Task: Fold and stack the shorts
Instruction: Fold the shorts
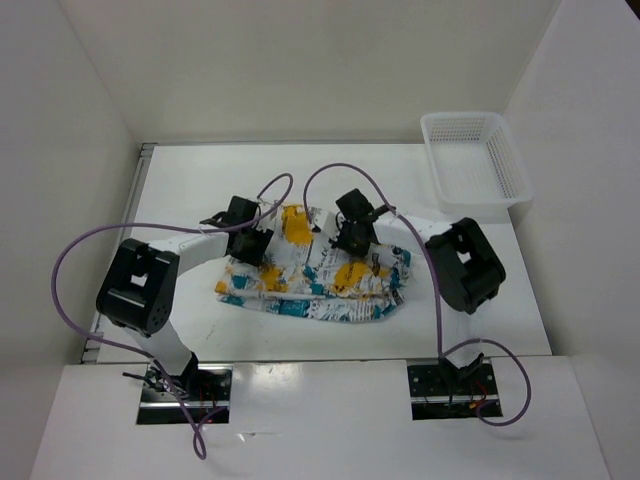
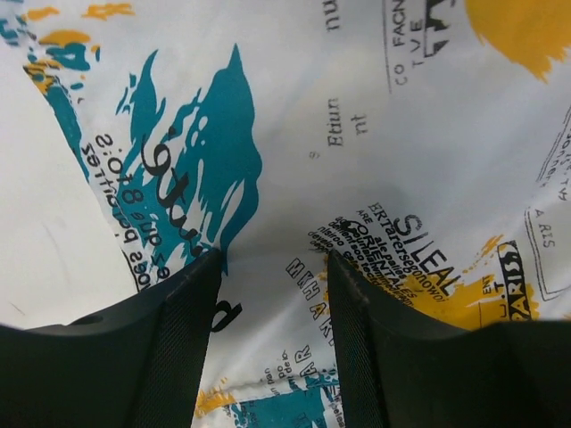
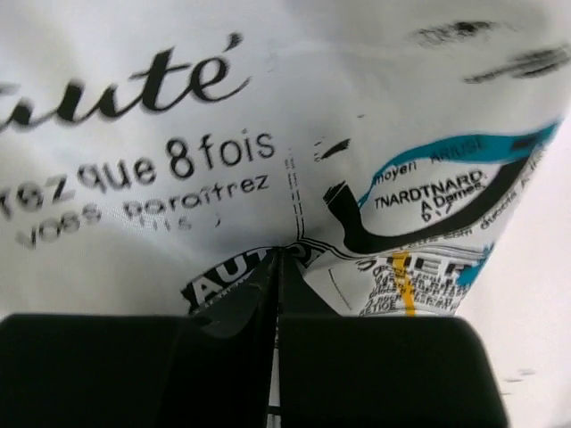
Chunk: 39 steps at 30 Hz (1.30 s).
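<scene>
The shorts [image 1: 310, 285], white with teal, orange-yellow and black print, lie partly folded in the middle of the table. My left gripper [image 1: 250, 245] is at their far left part. In the left wrist view its jaws [image 2: 272, 267] stand apart, low over the printed fabric [image 2: 357, 116], with cloth showing between the fingers. My right gripper [image 1: 352, 240] is over the far middle of the shorts. In the right wrist view its jaws [image 3: 278, 254] are closed together, pinching a ridge of the fabric [image 3: 178, 89].
A white plastic mesh basket [image 1: 475, 160] stands at the far right of the table. White walls close in the left, back and right sides. Bare table shows left of the shorts [image 2: 36, 250] and to their right [image 3: 544, 294].
</scene>
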Each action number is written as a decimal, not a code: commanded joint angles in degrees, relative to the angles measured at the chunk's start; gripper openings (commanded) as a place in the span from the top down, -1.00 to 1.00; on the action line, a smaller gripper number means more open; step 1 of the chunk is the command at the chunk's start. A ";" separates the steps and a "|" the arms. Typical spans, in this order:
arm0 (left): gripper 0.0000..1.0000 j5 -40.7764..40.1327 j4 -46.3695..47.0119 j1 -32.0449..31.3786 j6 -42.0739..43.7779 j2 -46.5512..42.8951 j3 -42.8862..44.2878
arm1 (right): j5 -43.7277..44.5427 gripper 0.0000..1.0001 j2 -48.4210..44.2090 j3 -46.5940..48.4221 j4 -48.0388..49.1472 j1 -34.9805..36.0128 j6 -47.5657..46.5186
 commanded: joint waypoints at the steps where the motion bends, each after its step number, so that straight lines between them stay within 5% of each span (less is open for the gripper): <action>1: -0.18 -7.22 6.10 2.07 0.34 6.53 2.43 | 6.65 0.96 7.76 9.11 5.83 -1.90 1.21; 10: -0.23 -14.26 8.75 5.69 0.34 14.36 15.88 | 11.85 0.99 22.46 37.44 8.21 -2.52 10.51; 14: -0.40 -13.56 4.71 5.69 0.34 11.56 20.02 | 10.53 0.65 19.57 40.00 8.21 -2.52 14.38; 16: -0.46 -12.07 1.82 5.69 0.34 9.01 21.69 | 8.52 0.32 15.70 40.00 7.08 -2.52 14.92; 26: -0.37 -1.96 -18.84 5.69 0.34 -2.87 12.48 | -0.55 0.01 -5.30 14.81 -5.06 -3.57 -2.92; 35: -0.37 -11.26 -9.37 8.76 0.34 -5.33 3.32 | 2.79 -0.01 -10.06 5.46 -5.94 -4.72 -8.02; 39: -0.30 -7.24 -9.79 14.03 0.34 -4.72 4.73 | 3.32 -0.01 -10.06 3.53 -6.47 -4.72 -9.61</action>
